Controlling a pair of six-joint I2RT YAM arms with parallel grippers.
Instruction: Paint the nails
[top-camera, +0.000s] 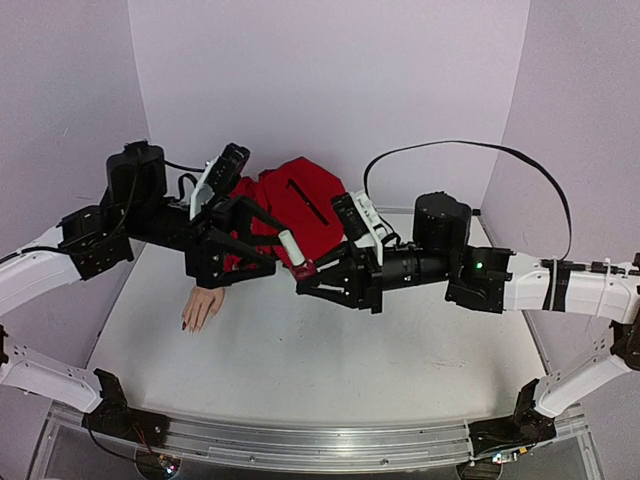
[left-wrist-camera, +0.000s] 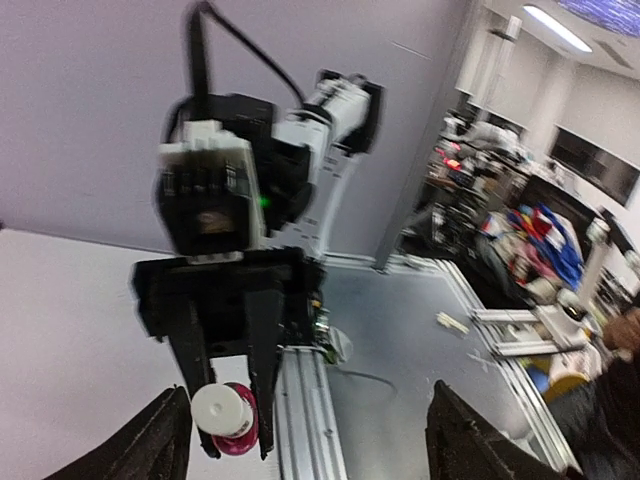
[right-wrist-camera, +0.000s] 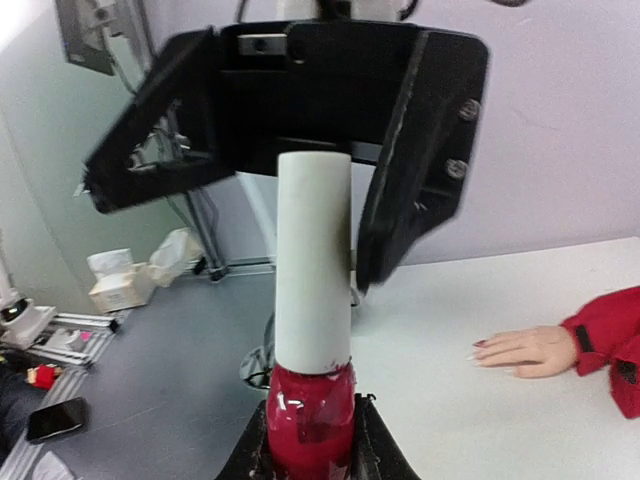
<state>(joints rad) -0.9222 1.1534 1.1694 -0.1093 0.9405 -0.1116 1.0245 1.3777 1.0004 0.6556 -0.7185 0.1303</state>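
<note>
Bottle (right-wrist-camera: 310, 420) is sitting clamped in right gripper (right-wrist-camera: 310, 448), cap (right-wrist-camera: 313, 260) on; left gripper (left-wrist-camera: 308, 400) is gaping wide around cap; nails (right-wrist-camera: 480, 344) beyond are awaiting paint.

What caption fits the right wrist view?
Right gripper clamps the red polish bottle; left gripper open, flanking its white cap.

Left arm (top-camera: 30, 275) and right arm (top-camera: 570, 285): white links, black joints, black cable (top-camera: 450, 146). Left gripper (right-wrist-camera: 235, 235): black, apparently two screws.
</note>
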